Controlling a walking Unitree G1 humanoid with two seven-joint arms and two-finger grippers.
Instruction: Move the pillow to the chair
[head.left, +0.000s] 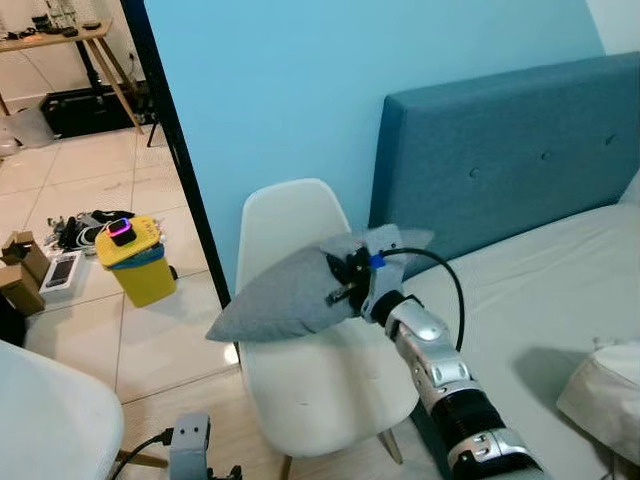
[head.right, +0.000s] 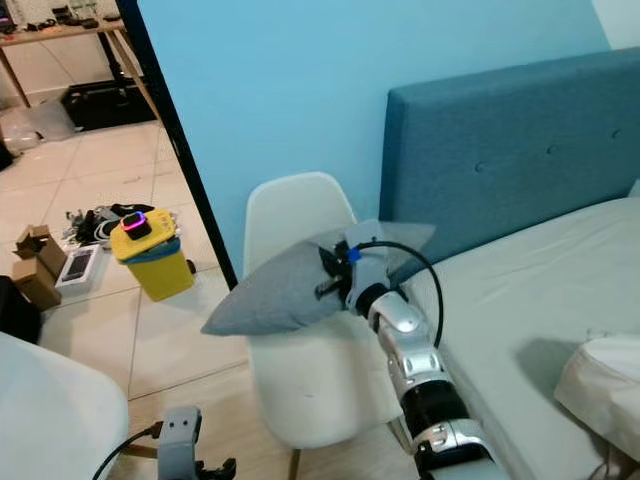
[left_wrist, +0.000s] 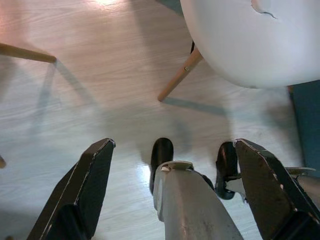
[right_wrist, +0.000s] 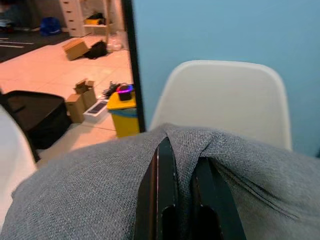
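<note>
Holding the grey pillow (head.left: 290, 292) above the white chair (head.left: 310, 385), the right claw (head.left: 343, 283) is clamped on an edge fold; lowering toward six o'clock is advised before release, the left claw (left_wrist: 172, 195) hanging apart

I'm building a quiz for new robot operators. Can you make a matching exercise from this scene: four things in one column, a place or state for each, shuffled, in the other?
1. pillow
2. chair
3. bin
4. left gripper

A. yellow, on the tiled floor
B. open, above the wooden floor
C. white, beside the bed
D. pinched in the right gripper

Pairs: 1-D, 2-C, 3-A, 4-B
</note>
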